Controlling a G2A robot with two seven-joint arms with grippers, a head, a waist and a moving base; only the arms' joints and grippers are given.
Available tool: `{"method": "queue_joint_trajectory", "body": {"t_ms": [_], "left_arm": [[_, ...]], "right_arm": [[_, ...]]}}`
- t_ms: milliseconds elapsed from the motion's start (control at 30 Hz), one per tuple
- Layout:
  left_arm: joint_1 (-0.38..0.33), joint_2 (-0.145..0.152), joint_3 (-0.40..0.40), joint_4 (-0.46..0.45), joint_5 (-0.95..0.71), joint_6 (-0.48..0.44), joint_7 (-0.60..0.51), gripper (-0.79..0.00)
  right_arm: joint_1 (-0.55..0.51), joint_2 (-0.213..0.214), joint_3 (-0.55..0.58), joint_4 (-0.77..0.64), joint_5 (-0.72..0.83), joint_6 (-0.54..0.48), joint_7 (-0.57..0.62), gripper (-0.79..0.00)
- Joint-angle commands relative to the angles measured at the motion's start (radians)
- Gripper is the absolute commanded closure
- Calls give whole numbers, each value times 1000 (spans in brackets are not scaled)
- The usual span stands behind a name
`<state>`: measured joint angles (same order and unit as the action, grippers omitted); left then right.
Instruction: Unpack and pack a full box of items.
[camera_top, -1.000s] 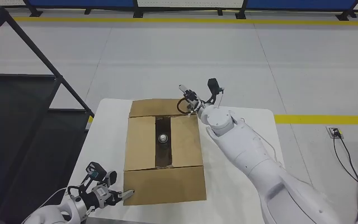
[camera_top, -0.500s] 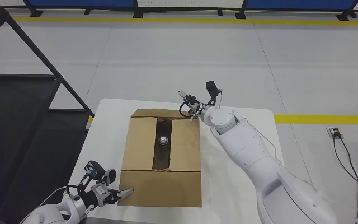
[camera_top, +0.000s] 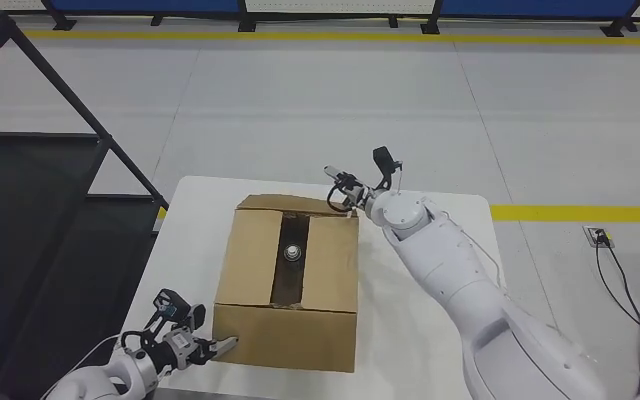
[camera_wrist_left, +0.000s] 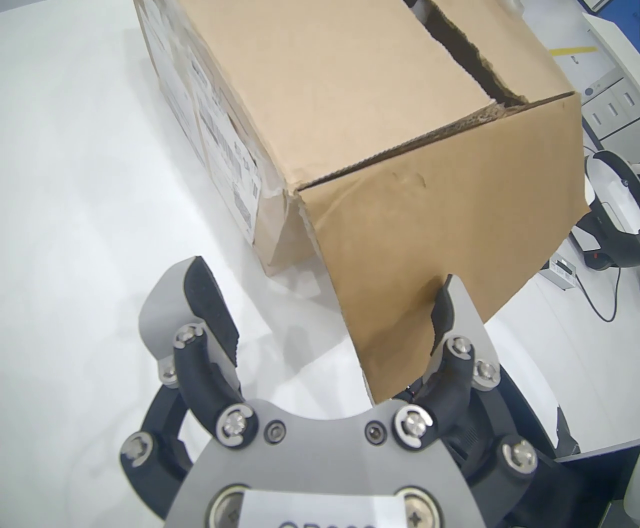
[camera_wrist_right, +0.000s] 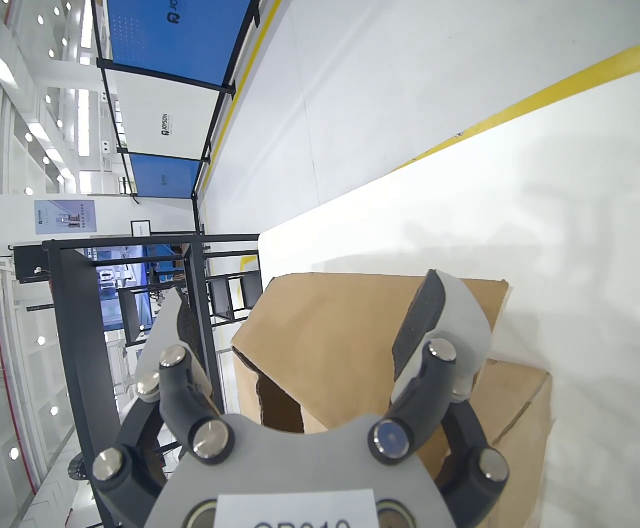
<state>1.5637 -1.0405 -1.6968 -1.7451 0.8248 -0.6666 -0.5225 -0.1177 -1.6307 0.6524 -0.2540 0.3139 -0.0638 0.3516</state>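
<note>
Since the far flap (camera_top: 275, 203) looks narrower from above than a second ago, I judge that it is being pushed open. The box (camera_top: 250, 270) sits mid-bench (camera_top: 195, 240), slightly turned, with a bottle (camera_top: 291, 251) in its gap. The right pincer (camera_wrist_right: 307, 292), fingers apart, is at that flap. The left pincer (camera_wrist_left: 324, 277), apart too, touches the near flap (camera_wrist_left: 450, 210).

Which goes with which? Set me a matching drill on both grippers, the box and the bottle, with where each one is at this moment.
Things:
1. left gripper
2. right gripper
3. box
4. bottle

Places and states:
A. down in the gap in the box's top
B. on the table, far and near flaps open
C. at the box's far right corner, jaws open
D. at the box's near left corner, jaws open

Pairs: 1-D, 2-C, 3-B, 4-A
</note>
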Motion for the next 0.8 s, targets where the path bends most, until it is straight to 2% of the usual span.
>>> {"method": "queue_joint_trajectory", "body": {"t_ms": [0, 167, 267, 400, 567, 767], "left_arm": [[-3, 1, 8, 7, 10, 3, 7, -785], [-5, 4, 15, 18, 20, -4, 16, -785], [10, 7, -12, -5, -12, -22, 47, -785], [62, 12, -76, -64, -110, -57, 84, -785], [109, 14, -143, -110, -209, -55, 127, -785], [146, 16, -191, -138, -282, -41, 134, -785]], "right_arm": [[-3, 0, 8, -3, -3, 4, -18, -785], [-8, 3, 41, -22, 21, -51, -48, -785], [-20, 12, 65, -65, 37, -159, 4, -785], [-40, 28, 72, -129, 5, -267, 139, -785], [-64, 46, 62, -226, -58, -290, 345, -785], [-68, 52, 64, -249, -85, -280, 355, -785]]}}
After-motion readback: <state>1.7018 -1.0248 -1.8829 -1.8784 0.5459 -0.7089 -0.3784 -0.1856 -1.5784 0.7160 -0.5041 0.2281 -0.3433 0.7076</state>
